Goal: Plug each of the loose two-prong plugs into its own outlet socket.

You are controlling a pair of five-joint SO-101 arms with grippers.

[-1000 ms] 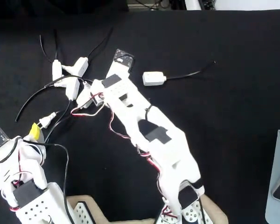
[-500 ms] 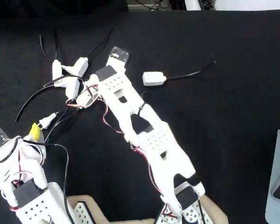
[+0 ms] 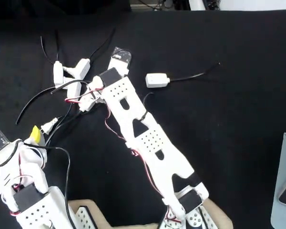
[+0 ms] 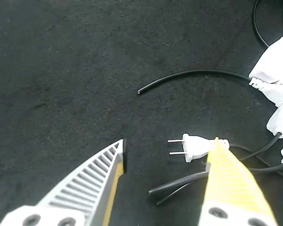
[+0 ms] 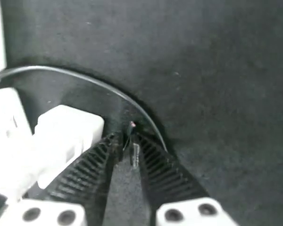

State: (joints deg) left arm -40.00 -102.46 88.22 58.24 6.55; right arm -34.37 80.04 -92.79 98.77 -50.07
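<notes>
A white two-prong plug lies flat on the black table, prongs pointing away from its black cord. My left gripper is open just short of it, its yellow finger over the plug's rear. From above, this plug sits by the left gripper. A cluster of white outlet sockets lies at the back left. My right gripper is at the cluster's near side. Its black fingers are shut, tips against a thin black cord, beside a white socket block.
Another white socket block with a black cord lies alone at the back centre. Loose black cords curl around the cluster. A grey container stands at the right edge. The right arm's body spans the table's middle.
The right arm has shut its gripper at the socket cluster. The left arm and the plug by it have stayed put.
</notes>
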